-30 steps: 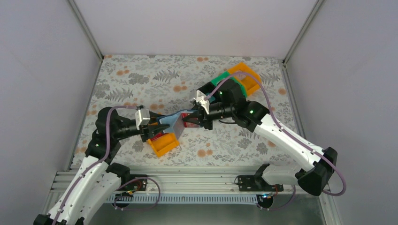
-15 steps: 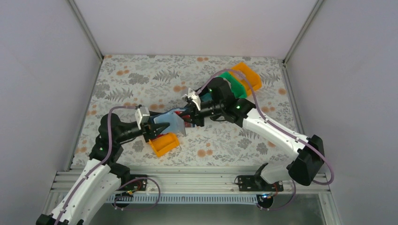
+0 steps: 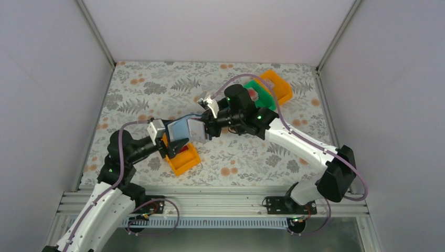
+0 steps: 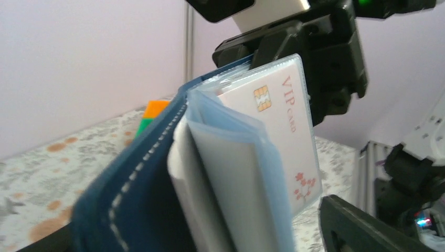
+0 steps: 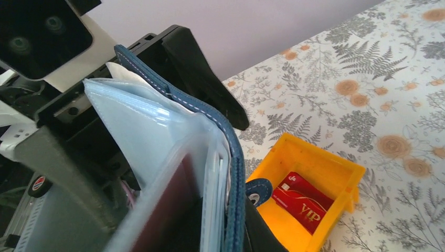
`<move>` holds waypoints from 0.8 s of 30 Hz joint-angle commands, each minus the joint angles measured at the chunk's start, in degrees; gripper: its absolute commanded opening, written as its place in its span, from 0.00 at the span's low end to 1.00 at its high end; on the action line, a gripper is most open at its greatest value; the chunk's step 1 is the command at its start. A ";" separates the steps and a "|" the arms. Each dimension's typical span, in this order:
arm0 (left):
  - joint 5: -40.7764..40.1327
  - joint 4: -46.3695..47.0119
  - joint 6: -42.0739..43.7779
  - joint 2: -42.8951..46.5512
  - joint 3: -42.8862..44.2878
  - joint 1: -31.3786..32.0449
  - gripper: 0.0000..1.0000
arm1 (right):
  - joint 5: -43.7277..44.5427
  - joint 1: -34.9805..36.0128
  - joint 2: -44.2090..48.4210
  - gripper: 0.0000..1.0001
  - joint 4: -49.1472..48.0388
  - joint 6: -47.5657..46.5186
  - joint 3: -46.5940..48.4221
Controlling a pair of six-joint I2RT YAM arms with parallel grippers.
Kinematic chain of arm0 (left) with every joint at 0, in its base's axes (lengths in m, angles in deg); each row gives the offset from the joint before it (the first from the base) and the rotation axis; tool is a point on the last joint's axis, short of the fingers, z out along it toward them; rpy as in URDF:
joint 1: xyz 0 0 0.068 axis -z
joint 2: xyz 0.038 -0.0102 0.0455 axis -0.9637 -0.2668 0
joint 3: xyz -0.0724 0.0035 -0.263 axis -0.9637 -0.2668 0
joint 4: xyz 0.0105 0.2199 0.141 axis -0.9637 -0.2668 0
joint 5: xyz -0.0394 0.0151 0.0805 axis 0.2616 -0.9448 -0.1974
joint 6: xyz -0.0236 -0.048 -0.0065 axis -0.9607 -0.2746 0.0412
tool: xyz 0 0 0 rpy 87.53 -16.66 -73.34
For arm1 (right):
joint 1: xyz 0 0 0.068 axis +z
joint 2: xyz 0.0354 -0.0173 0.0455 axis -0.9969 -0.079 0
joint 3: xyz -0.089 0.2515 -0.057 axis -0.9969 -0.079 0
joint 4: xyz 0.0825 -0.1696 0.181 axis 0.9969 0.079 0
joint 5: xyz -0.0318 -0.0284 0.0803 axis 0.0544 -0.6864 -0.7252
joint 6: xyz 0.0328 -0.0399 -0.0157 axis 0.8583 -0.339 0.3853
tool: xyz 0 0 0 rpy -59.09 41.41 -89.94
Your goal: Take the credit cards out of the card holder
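Observation:
The card holder (image 3: pixel 184 131), a navy wallet, is held open in the air between both grippers, just above the near orange bin (image 3: pixel 184 161). My left gripper (image 3: pixel 172 143) is closing on its left end, my right gripper (image 3: pixel 206 129) is shut on its right end. In the left wrist view the navy cover (image 4: pixel 131 184) and pale blue sleeves show, with a pinkish-white VIP credit card (image 4: pixel 278 126) in a sleeve. In the right wrist view the holder (image 5: pixel 233 157) shows a dark red card (image 5: pixel 170 207) in a sleeve. A red VIP card (image 5: pixel 304 202) lies in the orange bin (image 5: pixel 341 173).
A green bin (image 3: pixel 258 90) and a second orange bin (image 3: pixel 278 86) stand at the back right of the floral table (image 3: pixel 147 89). The right arm stretches across the middle of the table. Grey walls enclose the table on three sides.
Both grippers have carried the card holder to the left and a little back, over the near orange bin. The right arm has stretched further left.

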 commanded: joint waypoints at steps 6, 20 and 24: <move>-5.90 -4.13 -1.41 -0.34 1.06 0.08 0.32 | -4.59 1.14 2.06 0.05 0.90 -6.67 0.21; -15.75 -9.75 -3.88 -0.73 3.74 -0.52 0.02 | 15.06 -6.50 15.79 0.98 5.19 -6.33 -6.18; -18.28 -10.50 -0.81 -1.31 5.04 -0.54 0.02 | 13.84 -5.30 14.10 0.99 -0.34 -0.87 -6.71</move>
